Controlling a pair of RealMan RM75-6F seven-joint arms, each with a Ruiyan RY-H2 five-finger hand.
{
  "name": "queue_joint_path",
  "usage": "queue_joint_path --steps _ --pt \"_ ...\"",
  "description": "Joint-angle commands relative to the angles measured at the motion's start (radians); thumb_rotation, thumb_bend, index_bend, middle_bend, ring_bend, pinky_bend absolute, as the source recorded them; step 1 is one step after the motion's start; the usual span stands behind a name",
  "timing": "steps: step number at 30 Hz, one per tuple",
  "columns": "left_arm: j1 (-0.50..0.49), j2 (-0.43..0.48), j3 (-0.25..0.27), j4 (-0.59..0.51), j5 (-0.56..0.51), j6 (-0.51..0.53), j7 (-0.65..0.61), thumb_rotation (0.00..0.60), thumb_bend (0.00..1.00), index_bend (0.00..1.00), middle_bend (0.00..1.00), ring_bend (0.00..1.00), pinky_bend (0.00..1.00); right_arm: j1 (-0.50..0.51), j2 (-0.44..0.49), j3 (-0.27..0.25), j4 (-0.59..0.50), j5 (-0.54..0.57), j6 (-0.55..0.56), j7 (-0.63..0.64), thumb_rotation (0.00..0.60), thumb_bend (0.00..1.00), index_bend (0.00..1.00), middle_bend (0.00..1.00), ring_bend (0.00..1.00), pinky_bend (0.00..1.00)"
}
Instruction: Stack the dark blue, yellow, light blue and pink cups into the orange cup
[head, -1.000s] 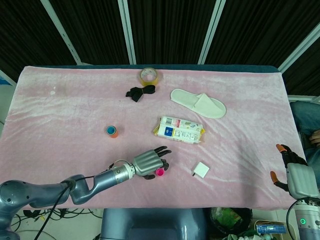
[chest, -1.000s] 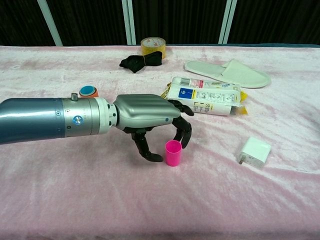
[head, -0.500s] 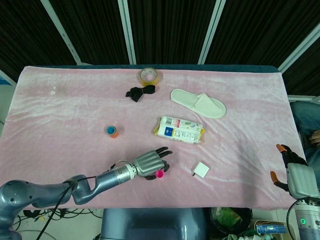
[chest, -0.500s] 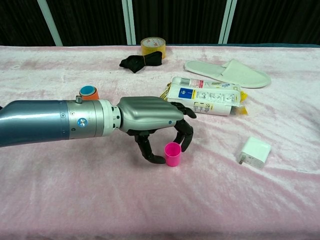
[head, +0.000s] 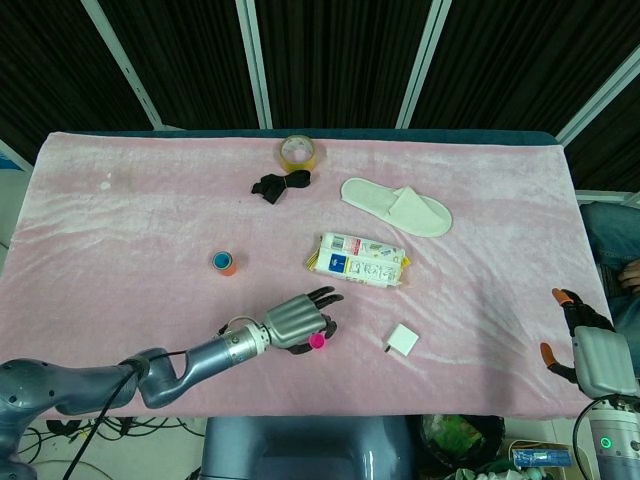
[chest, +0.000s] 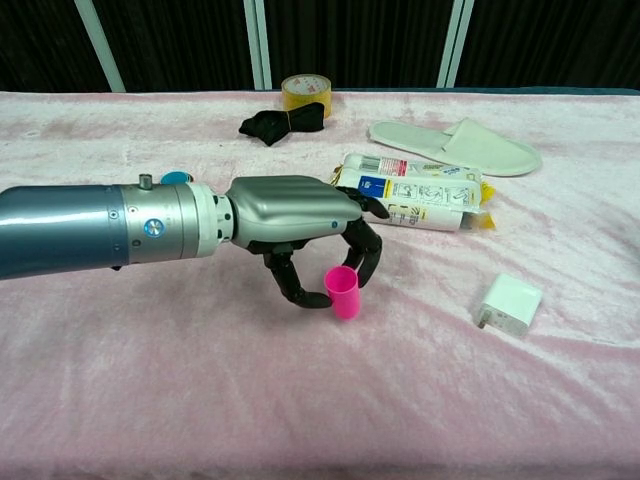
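One pink cup (chest: 342, 292) sits pinched, tilted, in the left hand (chest: 295, 222) near the table's front edge. The right hand (head: 590, 345), fingers spread, holds nothing. Farther back, the orange cup (head: 225, 263) carries blue nested inside.

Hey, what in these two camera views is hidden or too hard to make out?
- Orange cup: chest view, mostly behind the left arm.
- Cups nested inside it: head view, too small to count.
- Right robot hand: head view only, at the frame edge; fingers unclear.
- Printing on the packet: too small to read.
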Motion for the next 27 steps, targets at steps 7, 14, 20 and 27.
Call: queue_joint_path --steps 7,14,20,27 --pt "0.041 0.128 -0.019 -0.067 -0.019 0.07 0.024 0.6 0.35 0.49 0.54 0.01 0.0 0.0 0.0 -0.001 -0.001 0.0 0.0 -0.002 0.6 0.3 0.14 0.1 0.17 0.24" --pt "0.11 0.284 -0.03 -0.116 -0.063 0.141 0.018 0.6 0.35 0.49 0.53 0.01 0.0 -0.001 -0.003 -0.003 -0.003 -0.004 0.004 -0.01 0.6 0.3 0.14 0.1 0.17 0.24" --pt "0.157 0.366 -0.017 -0.097 -0.087 0.156 -0.025 0.6 0.35 0.49 0.53 0.01 0.0 -0.003 -0.004 -0.004 -0.004 -0.006 0.009 -0.016 0.6 0.3 0.14 0.1 0.17 0.24" --pt "0.196 0.375 -0.005 -0.033 -0.102 0.161 -0.078 0.6 0.35 0.49 0.53 0.01 0.0 -0.003 -0.003 -0.005 -0.004 -0.007 0.008 -0.016 0.6 0.3 0.14 0.1 0.17 0.24"
